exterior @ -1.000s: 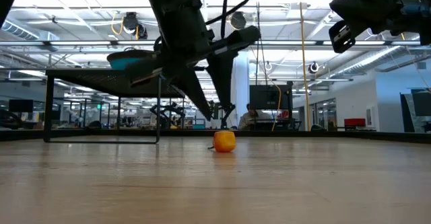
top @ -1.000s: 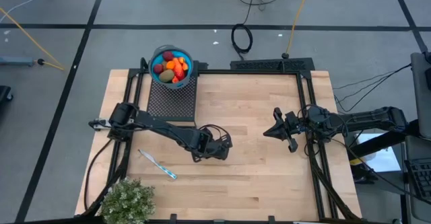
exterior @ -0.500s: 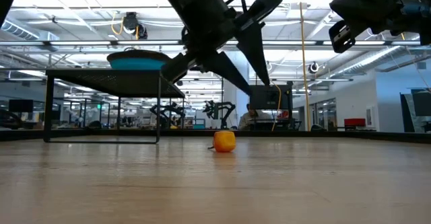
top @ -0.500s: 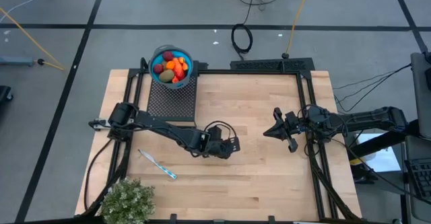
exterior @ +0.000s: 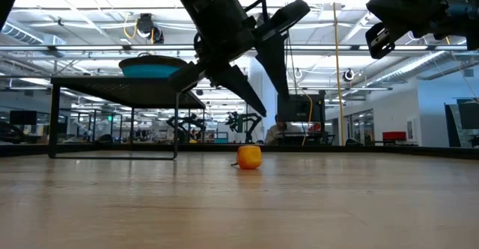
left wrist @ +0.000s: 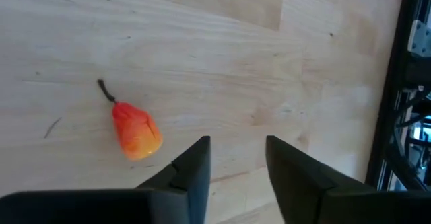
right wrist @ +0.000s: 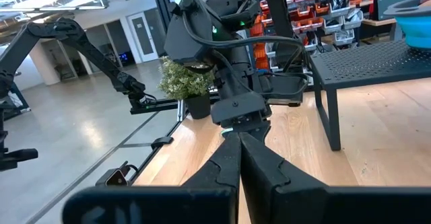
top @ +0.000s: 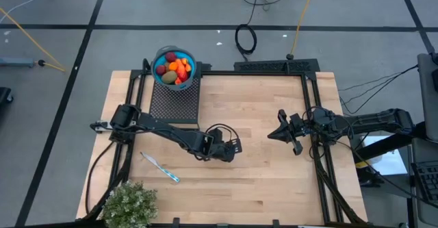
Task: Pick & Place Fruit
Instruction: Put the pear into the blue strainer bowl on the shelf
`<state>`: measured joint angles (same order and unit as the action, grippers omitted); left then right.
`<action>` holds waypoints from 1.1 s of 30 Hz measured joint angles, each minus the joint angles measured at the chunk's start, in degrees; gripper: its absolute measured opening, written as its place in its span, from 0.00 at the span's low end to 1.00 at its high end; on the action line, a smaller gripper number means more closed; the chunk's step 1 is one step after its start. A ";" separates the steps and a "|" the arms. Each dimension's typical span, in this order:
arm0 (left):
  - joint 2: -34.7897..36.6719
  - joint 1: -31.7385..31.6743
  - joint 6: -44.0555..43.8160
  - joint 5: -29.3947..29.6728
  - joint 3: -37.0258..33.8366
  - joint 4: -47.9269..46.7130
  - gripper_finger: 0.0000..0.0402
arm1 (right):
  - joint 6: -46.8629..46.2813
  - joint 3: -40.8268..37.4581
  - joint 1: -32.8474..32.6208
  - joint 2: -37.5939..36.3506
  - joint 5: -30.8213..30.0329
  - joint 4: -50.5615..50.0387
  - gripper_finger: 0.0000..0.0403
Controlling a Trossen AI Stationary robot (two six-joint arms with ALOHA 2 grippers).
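The blue bowl [top: 174, 67] brims with fruit [top: 175, 70]; left gripper [left wrist: 236, 160] hangs spread beside a red-orange piece [left wrist: 135, 130]; right gripper [top: 279, 133] is pressed together.

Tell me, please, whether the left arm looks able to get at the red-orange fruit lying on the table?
Probably yes: the left gripper hangs just above the bare wood beside the red-orange fruit, its fingers apart and empty, with nothing between them.

The table [top: 274, 180] is pale wood with a smooth matt grain. Beside the blue plastic-looking bowl [top: 175, 67], the dark stand [top: 174, 103] looks like perforated metal. On the table, the red-orange fruit piece [left wrist: 135, 130] has a smooth, faintly glossy skin. The left gripper's fingers [left wrist: 193, 170] are matt black.
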<state>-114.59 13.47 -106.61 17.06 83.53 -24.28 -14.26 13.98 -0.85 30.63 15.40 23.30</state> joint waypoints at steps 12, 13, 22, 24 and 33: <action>0.00 0.30 4.42 2.05 -0.02 1.99 0.71 | 0.03 0.00 -0.01 0.02 0.00 -0.01 0.00; 0.01 0.39 5.04 1.88 -0.02 2.22 0.72 | 0.14 0.00 -0.01 0.02 -0.02 0.01 0.00; 0.04 0.59 -5.11 -2.72 -0.02 -3.24 0.71 | 0.46 0.00 0.03 0.04 -0.02 0.00 0.00; 0.04 0.59 -7.84 -4.12 -0.02 -4.82 0.68 | 0.46 0.00 0.03 0.04 -0.02 -0.01 0.00; -0.55 0.37 -10.70 -5.11 -0.07 -7.09 0.60 | 2.41 0.00 0.03 0.04 -0.04 -0.02 0.00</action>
<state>-115.14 13.84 -117.31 11.94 83.46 -31.37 -11.85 13.98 -0.82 30.68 15.35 23.28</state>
